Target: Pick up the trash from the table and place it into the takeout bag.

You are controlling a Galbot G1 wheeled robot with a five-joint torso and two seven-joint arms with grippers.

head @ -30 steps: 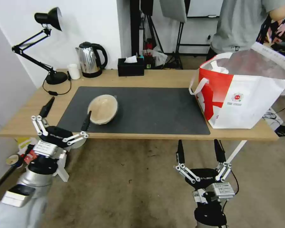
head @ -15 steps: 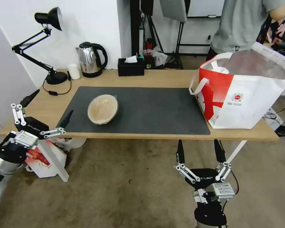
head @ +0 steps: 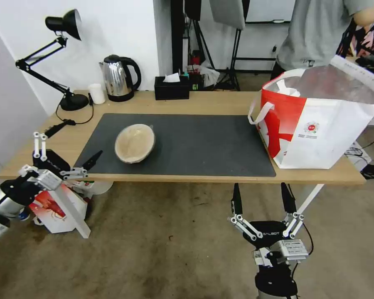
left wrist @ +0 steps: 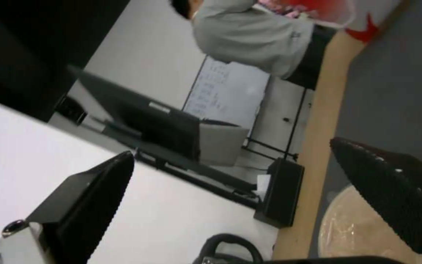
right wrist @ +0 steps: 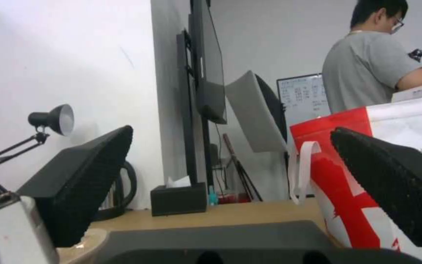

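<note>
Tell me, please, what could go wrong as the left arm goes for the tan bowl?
The open left gripper sits at the table's near-left corner, so it might clip the edge. The round tan lidded bowl looks wide and could slip. The takeout bag stands at the far right, a long carry.

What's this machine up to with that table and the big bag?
It is clearing takeout leftovers off the long light-wood table. One piece is left on the dark grey mat: a round tan lidded bowl. The left pincer hangs open at the table's near left corner, apart from the bowl and holding nothing. The right pincer waits open below the table's front edge. The large white and red takeout bag stands open at the table's right end.
</note>
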